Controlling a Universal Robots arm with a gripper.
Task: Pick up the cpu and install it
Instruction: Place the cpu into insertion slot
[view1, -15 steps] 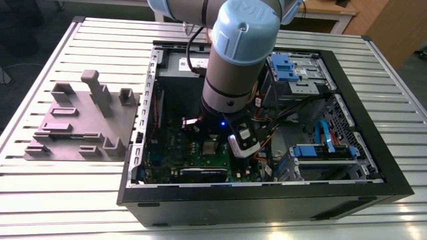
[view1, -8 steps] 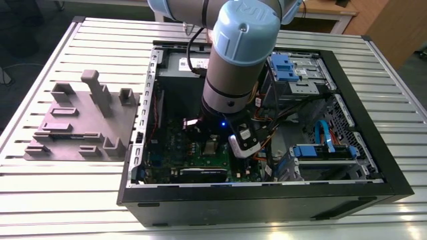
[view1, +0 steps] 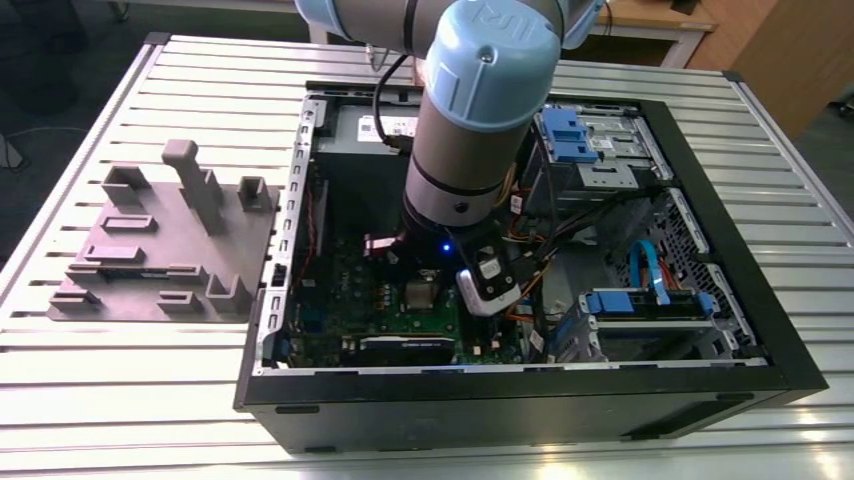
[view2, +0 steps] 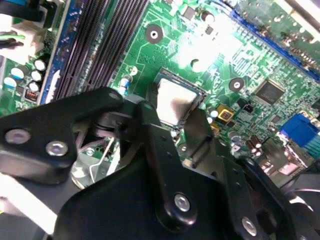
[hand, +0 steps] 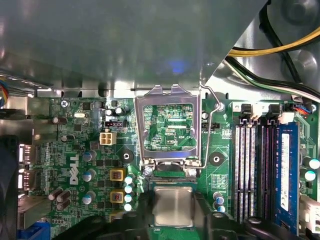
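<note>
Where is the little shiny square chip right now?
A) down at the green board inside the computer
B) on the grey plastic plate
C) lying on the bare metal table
A: in the first wrist view the cpu sits right at the claw, over the green board inside the computer case.

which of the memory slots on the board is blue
The blue slot is the outermost one, farthest from the cpu in the first wrist view; the black slots lie between.

You're in a robotics lab: slatted aluminium bench (view1: 120, 385), open PC case (view1: 507, 408), grey fixture plate (view1: 147, 255), robot arm (view1: 474, 120), wooden desk (view1: 657, 22) far back.
</note>
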